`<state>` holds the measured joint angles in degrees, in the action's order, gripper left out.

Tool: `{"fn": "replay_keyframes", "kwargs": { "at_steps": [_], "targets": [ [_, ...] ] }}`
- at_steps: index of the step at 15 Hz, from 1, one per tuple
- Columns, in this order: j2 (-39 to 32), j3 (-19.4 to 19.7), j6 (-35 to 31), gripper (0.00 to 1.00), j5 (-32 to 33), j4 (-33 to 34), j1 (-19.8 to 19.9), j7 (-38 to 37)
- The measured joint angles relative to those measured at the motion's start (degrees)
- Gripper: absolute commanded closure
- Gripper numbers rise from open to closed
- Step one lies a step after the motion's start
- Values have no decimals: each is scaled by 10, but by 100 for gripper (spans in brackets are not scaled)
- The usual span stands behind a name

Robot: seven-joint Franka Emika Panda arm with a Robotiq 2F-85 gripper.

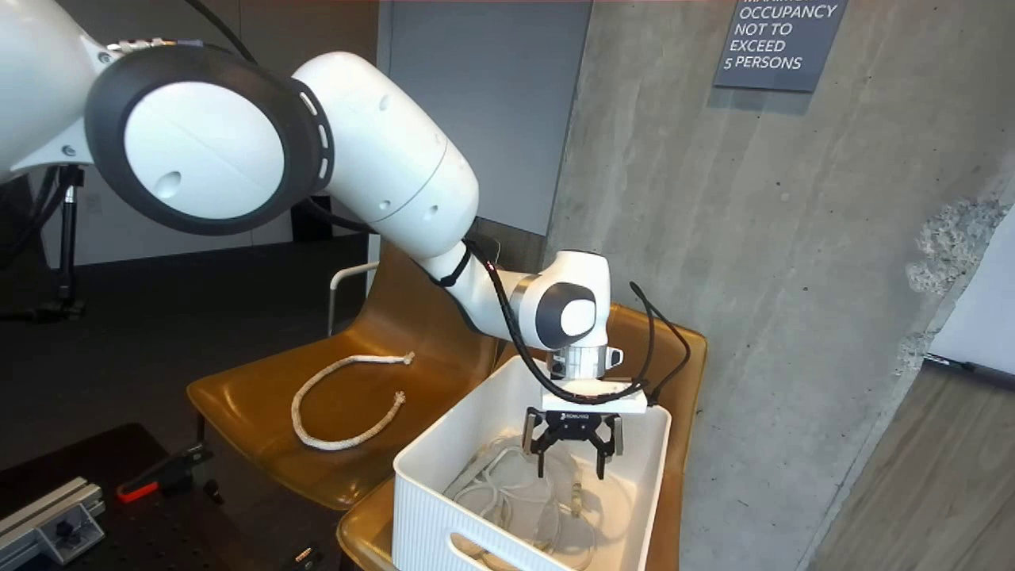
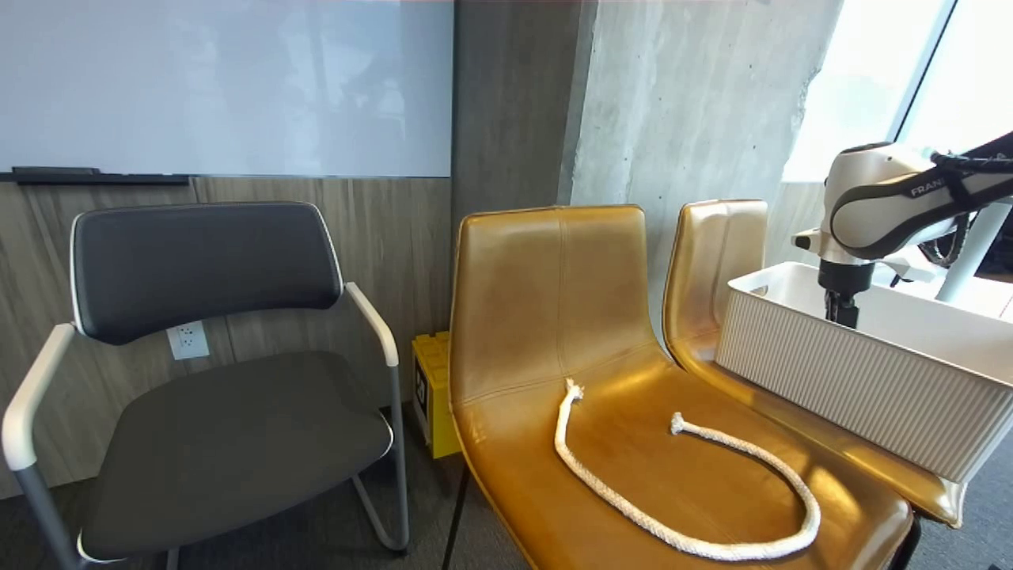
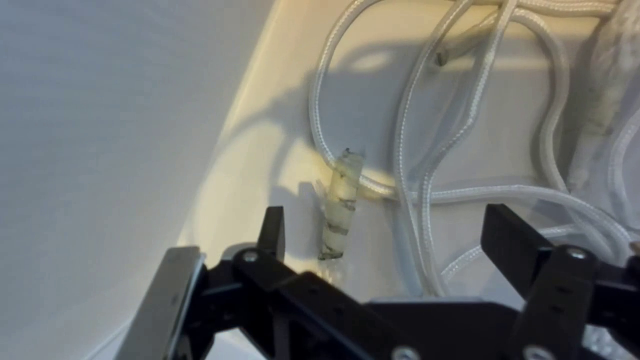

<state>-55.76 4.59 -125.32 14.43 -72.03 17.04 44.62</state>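
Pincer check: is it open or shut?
Open: in the wrist view, the pincer has its fingers well apart, with white cord showing between them.

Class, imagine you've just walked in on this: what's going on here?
A Franka arm has its open gripper inside a white ribbed bin, above loosely looped white cords; nothing appears gripped. The bin rests on a tan chair. On the neighbouring tan chair, a braided white rope lies in an open curve, apart from the gripper.
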Motion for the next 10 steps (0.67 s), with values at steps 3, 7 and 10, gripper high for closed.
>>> {"fn": "replay_keyframes", "kwargs": {
  "at_steps": [3, 7, 10],
  "targets": [
    [-26, 0, 2, 0, -1, 20, 6, 0],
    [-57, 0, 7, 0, -1, 48, 6, 0],
    [-76, 0, 18, 9, -1, 67, 6, 0]
  ]
}}
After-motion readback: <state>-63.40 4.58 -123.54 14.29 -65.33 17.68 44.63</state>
